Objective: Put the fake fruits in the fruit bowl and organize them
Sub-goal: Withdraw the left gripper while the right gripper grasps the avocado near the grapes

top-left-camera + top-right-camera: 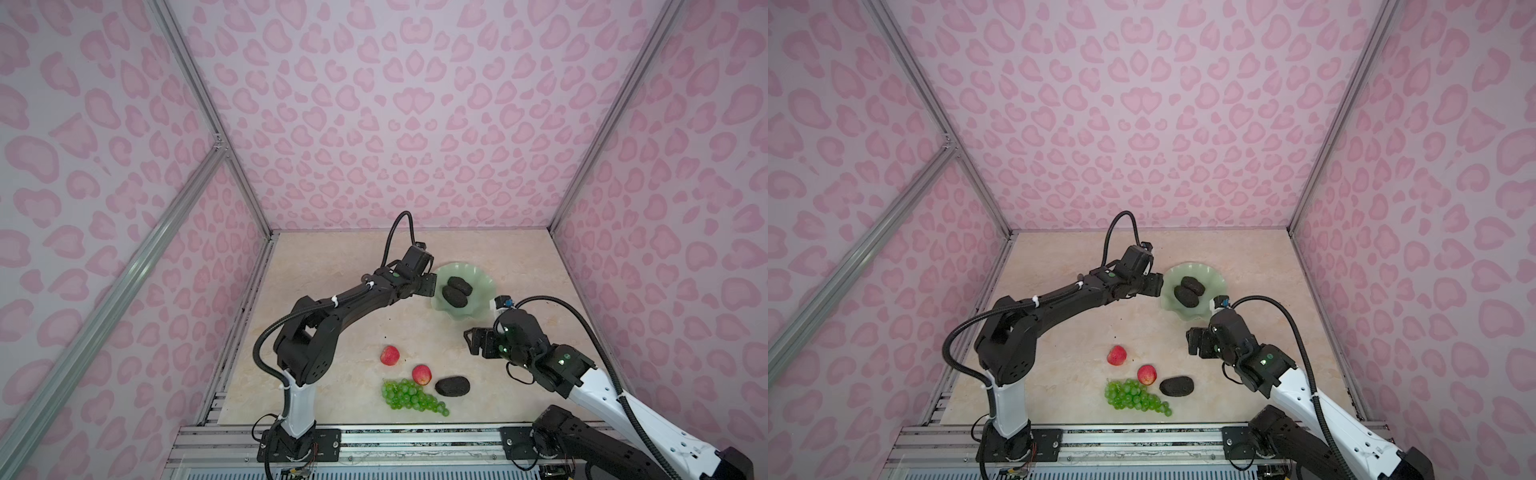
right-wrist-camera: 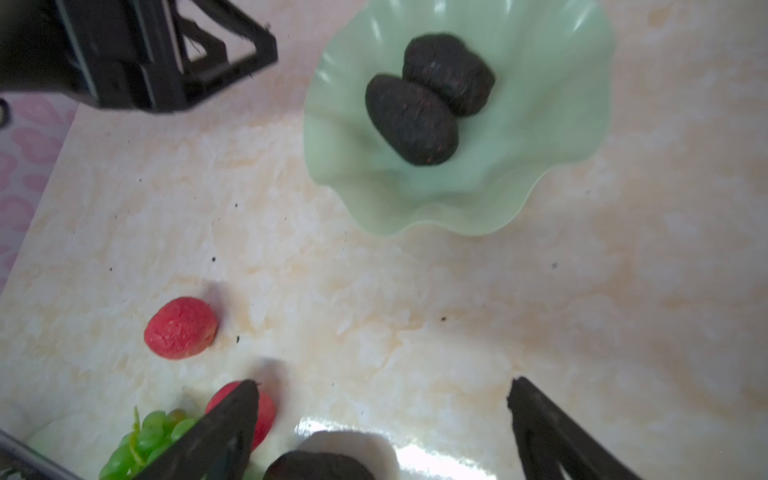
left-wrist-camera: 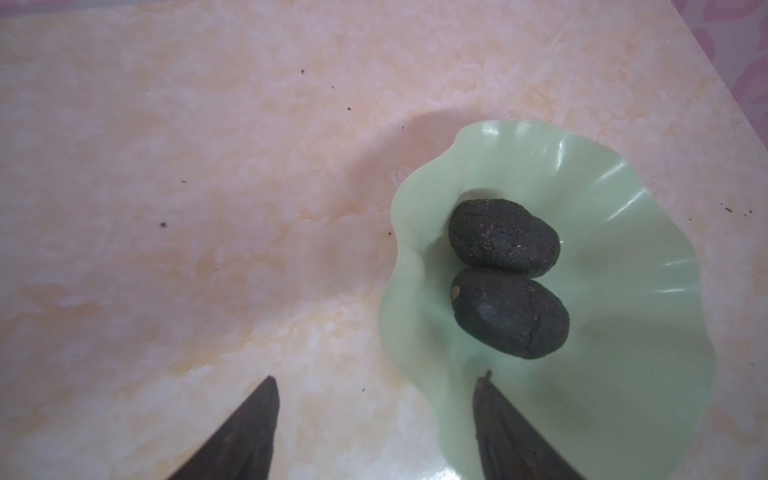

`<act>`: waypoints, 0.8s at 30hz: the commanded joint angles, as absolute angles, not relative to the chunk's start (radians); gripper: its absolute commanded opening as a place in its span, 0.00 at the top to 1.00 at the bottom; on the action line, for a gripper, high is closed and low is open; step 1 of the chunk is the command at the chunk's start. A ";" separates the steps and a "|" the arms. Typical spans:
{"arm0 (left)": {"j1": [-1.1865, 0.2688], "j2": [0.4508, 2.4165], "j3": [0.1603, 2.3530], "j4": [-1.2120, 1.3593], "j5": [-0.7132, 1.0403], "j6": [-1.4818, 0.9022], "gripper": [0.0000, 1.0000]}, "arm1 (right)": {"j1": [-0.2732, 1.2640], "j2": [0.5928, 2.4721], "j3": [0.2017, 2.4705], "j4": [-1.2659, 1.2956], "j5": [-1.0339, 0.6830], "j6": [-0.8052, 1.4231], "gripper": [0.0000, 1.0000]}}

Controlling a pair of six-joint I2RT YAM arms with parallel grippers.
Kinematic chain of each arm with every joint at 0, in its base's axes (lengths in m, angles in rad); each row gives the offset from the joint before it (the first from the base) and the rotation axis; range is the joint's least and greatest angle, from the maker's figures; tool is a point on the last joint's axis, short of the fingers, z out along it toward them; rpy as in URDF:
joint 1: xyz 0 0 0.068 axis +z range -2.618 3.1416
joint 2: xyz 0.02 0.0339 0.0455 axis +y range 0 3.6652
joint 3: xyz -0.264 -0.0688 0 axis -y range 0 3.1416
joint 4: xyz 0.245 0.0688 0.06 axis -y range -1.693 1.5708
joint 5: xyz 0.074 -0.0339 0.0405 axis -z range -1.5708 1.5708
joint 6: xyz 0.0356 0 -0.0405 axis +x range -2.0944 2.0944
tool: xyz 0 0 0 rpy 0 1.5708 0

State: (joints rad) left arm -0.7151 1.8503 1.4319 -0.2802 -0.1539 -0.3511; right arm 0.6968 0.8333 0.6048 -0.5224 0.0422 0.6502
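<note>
Two black, rough-skinned oval avocado-like pieces (image 1: 456, 291) lie touching in the pale mint-green glossy wavy-rimmed bowl (image 1: 478, 306), nearer the back edge of the worktop (image 1: 519, 257). Left gripper (image 3: 379, 376), jaws apart and empty, sits beside its rim. Right gripper (image 2: 382, 381), jaws apart, hovers near the third black oval piece (image 1: 452, 386) by the front edge, probably the next pick: descend astride it.

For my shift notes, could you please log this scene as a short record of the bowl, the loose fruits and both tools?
in fruit bowl: far avocado and near avocado, touching
on table: third avocado, far apple, near apple, grapes
left tool: open, empty, at the fruit bowl's rim
right tool: open, empty, raised between fruit bowl and third avocado
to place: four fruits
</note>
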 commanded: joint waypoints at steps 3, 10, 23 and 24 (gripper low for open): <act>-0.687 1.284 1.188 -0.148 -0.315 -0.288 0.09 | 0.933 0.834 0.570 -0.682 0.249 1.089 0.04; -0.560 1.040 0.964 -0.183 -0.263 -0.337 0.03 | 1.151 0.782 0.531 -0.799 0.261 1.472 0.03; -0.439 0.877 0.828 -0.274 -0.184 -0.345 0.01 | 1.250 0.935 0.408 -0.435 0.197 1.745 0.03; -0.437 0.872 0.832 -0.290 -0.186 -0.350 0.01 | 1.249 0.939 0.400 -0.420 0.199 1.761 0.03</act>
State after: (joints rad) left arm -0.4419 0.8864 0.8284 -0.2596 -0.2062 -0.3401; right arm 1.2484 0.9279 0.4229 -0.5316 0.1997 1.6699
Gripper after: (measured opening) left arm 0.994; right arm 0.974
